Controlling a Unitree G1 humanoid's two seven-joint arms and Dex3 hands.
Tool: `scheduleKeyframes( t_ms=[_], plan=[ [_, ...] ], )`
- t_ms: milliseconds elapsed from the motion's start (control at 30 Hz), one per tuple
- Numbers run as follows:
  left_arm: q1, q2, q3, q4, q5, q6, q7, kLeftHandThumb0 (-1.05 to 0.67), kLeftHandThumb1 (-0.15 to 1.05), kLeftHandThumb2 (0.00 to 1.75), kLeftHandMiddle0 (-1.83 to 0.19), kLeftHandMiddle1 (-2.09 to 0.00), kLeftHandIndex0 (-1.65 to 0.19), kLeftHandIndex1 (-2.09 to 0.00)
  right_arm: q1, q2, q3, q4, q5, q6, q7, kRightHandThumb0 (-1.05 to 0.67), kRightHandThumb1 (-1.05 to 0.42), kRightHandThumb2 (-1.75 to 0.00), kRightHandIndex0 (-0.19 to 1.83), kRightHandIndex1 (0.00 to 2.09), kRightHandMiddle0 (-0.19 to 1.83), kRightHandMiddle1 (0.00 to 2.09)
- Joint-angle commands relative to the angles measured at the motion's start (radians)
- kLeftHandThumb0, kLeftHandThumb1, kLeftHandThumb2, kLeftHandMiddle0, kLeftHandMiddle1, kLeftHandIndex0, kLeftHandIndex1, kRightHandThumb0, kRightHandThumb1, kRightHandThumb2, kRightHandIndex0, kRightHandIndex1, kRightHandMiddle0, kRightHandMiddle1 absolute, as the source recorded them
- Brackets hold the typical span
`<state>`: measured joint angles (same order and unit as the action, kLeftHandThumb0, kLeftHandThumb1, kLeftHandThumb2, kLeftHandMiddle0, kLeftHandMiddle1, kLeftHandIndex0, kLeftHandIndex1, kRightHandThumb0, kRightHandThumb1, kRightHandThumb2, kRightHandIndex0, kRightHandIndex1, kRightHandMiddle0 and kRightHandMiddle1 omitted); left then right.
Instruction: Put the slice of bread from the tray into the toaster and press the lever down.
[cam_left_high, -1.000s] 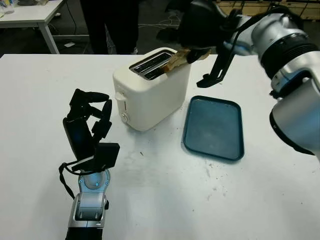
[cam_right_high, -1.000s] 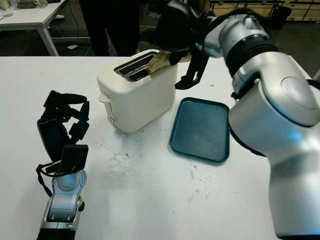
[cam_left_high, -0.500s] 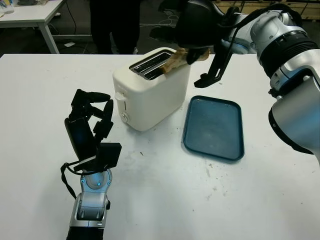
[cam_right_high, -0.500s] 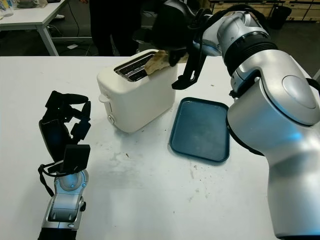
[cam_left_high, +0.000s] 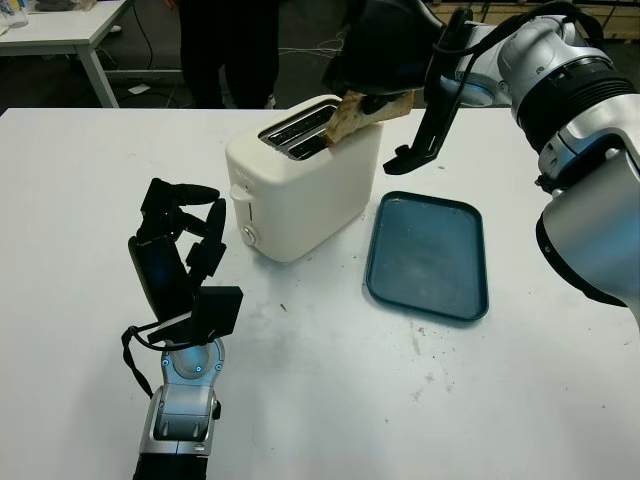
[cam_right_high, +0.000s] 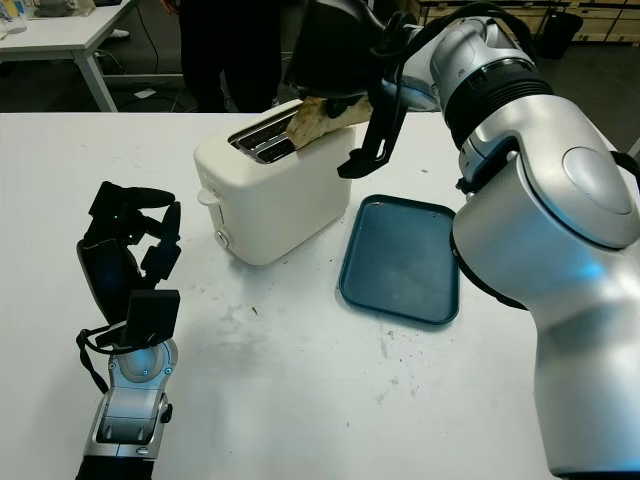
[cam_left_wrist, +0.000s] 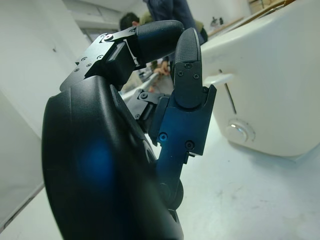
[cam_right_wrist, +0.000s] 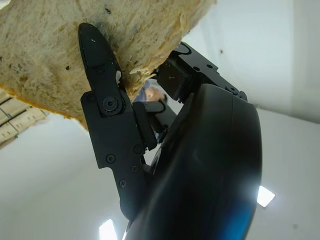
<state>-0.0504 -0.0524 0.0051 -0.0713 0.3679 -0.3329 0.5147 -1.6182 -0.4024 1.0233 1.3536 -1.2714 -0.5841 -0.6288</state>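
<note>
The right hand (cam_left_high: 385, 50) is closed around the slice of bread (cam_left_high: 352, 112), with one black finger (cam_right_wrist: 100, 95) pressed against its broad face in the right wrist view. The hand is positioned above the far end of the toaster (cam_left_high: 300, 180). The slice hangs below the hand, tilted, with its lower corner at the far end of the toaster's top; whether it has entered a slot (cam_left_high: 295, 130) cannot be determined. The toaster stands on the white desk (cam_left_high: 330, 390) below the hand, with its lever (cam_left_high: 238, 192) and round knob (cam_left_high: 248, 234) on the end face turned away from the hand. The blue tray (cam_left_high: 428, 255) lies on the desk just beside the toaster. The left hand (cam_left_high: 178, 255) is raised above the desk near the lever end of the toaster, fingers curled, holding nothing. A person (cam_left_high: 225, 45) stands beyond the desk.
</note>
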Motion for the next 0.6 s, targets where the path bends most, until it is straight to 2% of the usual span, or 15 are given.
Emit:
scheduleKeyframes(
  t_ms=[0,133,233,333,567],
  plan=[
    [-0.011,-0.007,-0.005,0.012,0.003,-0.017,-0.001,-0.44,0.92,0.27,-0.73,-1.75,-0.56,-1.45,0.008,-0.009,0.014,-0.001,-0.017,0.036,-0.063,-0.65,-0.92,-0.09,1.17,1.74,0.88,1.71],
    [-0.011,-0.007,-0.004,0.012,0.003,-0.018,0.0,-0.45,0.92,0.28,-0.73,-1.75,-0.56,-1.45,0.011,-0.005,0.043,0.002,-0.042,0.06,-0.14,-0.63,-0.92,-0.34,1.21,1.74,0.85,1.74],
    [-0.014,-0.001,-0.002,0.017,0.007,-0.028,0.002,-0.44,0.92,0.28,-0.73,-1.75,-0.56,-1.45,0.014,-0.003,0.065,0.001,-0.065,0.073,-0.243,-0.63,-0.92,-0.43,1.23,1.75,0.85,1.75],
    [-0.013,-0.007,-0.001,0.011,0.009,-0.015,0.004,-0.46,0.92,0.27,-0.73,-1.75,-0.56,-1.45,0.016,-0.001,0.052,0.005,-0.05,0.04,-0.296,-0.62,-0.92,-0.39,1.24,1.75,0.87,1.75],
    [-0.01,-0.008,-0.001,0.005,0.014,-0.006,0.003,-0.46,0.92,0.28,-0.72,-1.75,-0.56,-1.45,0.0,0.001,0.012,0.006,-0.006,-0.011,-0.312,-0.62,-0.92,-0.48,1.19,1.75,0.87,1.75]
  ],
)
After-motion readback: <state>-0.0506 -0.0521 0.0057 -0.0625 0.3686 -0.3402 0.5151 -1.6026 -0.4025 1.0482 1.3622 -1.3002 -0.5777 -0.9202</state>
